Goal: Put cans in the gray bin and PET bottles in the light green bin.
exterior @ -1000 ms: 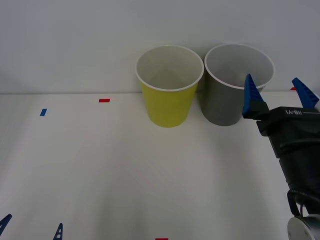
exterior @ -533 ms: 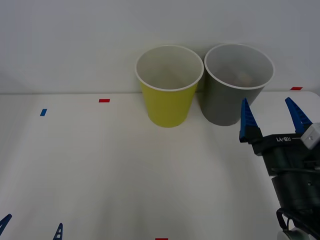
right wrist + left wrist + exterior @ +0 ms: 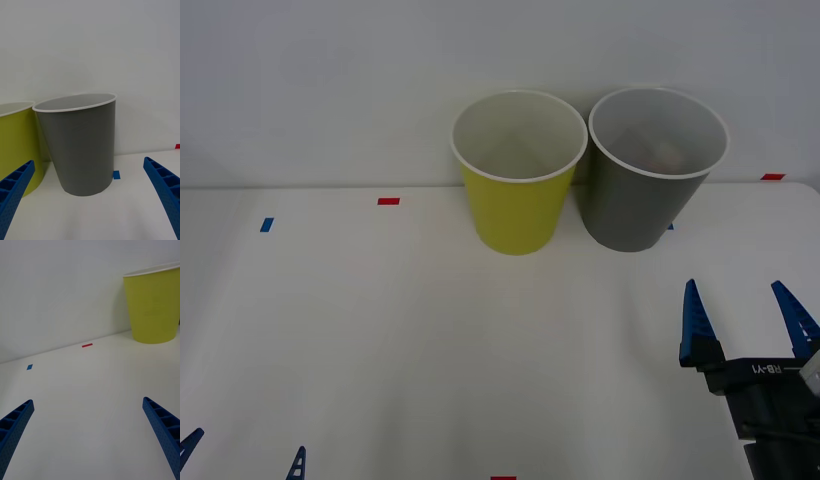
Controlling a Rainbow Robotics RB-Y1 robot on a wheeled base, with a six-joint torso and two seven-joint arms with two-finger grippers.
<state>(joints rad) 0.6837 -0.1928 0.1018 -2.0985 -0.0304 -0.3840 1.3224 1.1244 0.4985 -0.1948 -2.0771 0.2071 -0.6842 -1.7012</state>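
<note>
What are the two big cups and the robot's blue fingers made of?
The gray bin and light green bin look like matte coated paper or thin plastic: thin white rolled rims, smooth dull walls. I can't tell which. The right gripper has open blue fingers that look like molded plastic or rubber, ribbed.

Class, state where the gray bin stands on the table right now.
In the front view the gray bin stands at the table's far edge, right of centre, close beside the light green bin on its left.

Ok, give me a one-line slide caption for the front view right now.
Open right gripper well above the table, in front of the gray bin and light green bin.
</note>
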